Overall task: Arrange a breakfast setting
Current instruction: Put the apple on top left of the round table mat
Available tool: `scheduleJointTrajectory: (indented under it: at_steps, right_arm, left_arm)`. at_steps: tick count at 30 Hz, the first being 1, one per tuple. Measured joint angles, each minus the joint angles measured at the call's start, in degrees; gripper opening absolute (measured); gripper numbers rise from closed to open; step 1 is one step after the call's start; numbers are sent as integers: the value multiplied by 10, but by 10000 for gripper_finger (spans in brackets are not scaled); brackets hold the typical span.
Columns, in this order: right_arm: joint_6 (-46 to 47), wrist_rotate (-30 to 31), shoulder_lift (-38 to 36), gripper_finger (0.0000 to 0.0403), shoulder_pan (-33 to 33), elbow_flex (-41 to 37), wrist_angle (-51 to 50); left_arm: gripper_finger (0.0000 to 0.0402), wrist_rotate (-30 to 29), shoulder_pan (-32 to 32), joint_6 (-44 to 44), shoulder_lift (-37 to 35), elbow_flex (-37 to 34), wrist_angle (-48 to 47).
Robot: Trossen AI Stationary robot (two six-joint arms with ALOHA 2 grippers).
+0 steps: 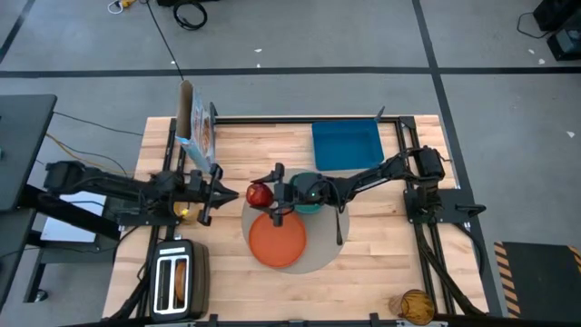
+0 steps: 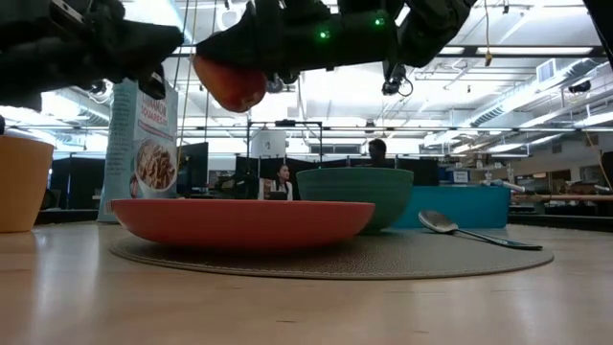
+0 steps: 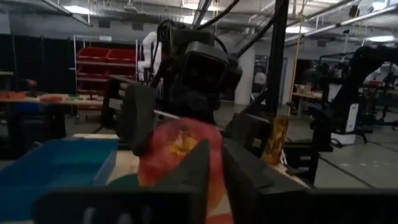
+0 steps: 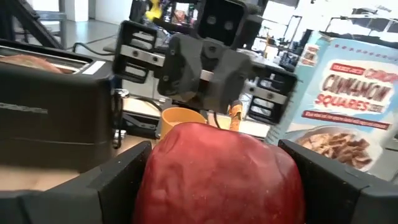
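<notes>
**Holding a smooth red apple above the plate**

Gripping the apple at its widest middle, the right gripper has its wide-spread fingers closed on both flanks, above the far-left edge of the orange plate. Round, firm, waxy-skinned: likely slippery and bruisable. The left gripper, just left, has fingers nearly together, empty. Woven mat, glossy teal bowl, metal spoon wait below.

Quantities: one mat, one plate, one bowl, one spoon, one apple, one cup, one tray, one toaster, one cereal box
</notes>
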Motion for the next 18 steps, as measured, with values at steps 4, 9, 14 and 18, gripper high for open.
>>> scheduleJointTrajectory:
  at_steps: [4, 9, 14, 18]
  right_arm:
    - [0, -7, 0, 339, 1, 0, 0]
    - [0, -7, 0, 341, 0, 0, 9]
    - [0, -7, 0, 339, 1, 0, 7]
    - [0, -7, 0, 341, 1, 0, 1]
  left_arm:
    - [118, 1, 0, 10, 71, 3, 85]
    - [166, 1, 0, 30, 136, 47, 87]
    - [162, 1, 0, 31, 194, 90, 88]
    - [150, 6, 0, 40, 212, 101, 91]
